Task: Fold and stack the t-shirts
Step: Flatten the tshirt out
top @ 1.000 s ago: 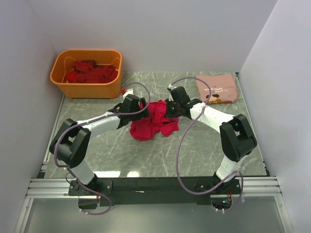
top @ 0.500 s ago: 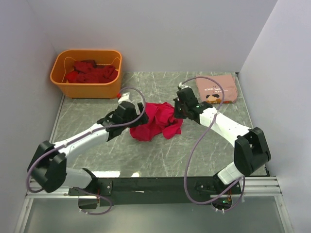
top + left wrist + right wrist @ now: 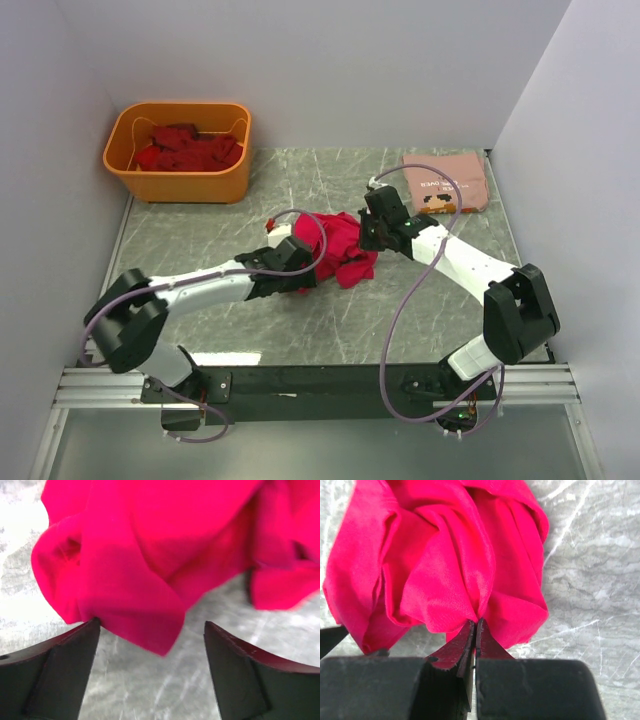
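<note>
A crumpled crimson-pink t-shirt (image 3: 338, 245) lies bunched at the table's middle. My right gripper (image 3: 476, 625) is shut on a fold of this shirt (image 3: 445, 565) at its right edge. My left gripper (image 3: 152, 645) is open, its jaws wide apart just in front of the shirt's near hem (image 3: 135, 610), with a corner of the shirt between them. In the top view the left gripper (image 3: 300, 272) sits at the shirt's lower left and the right gripper (image 3: 372, 232) at its right. A folded salmon-pink t-shirt (image 3: 445, 182) with a small dark print lies flat at the back right. Dark red t-shirts (image 3: 188, 150) fill the tub.
An orange plastic tub (image 3: 180, 185) stands at the back left corner. White walls close in the table on the left, back and right. The grey marble tabletop (image 3: 330, 320) stretches in front of the shirt toward the arm bases.
My left arm has swung down and right, its gripper now at the shirt's near-left edge. The shirt is more bunched and shifted right. The right gripper holds its pinch near the same spot.
</note>
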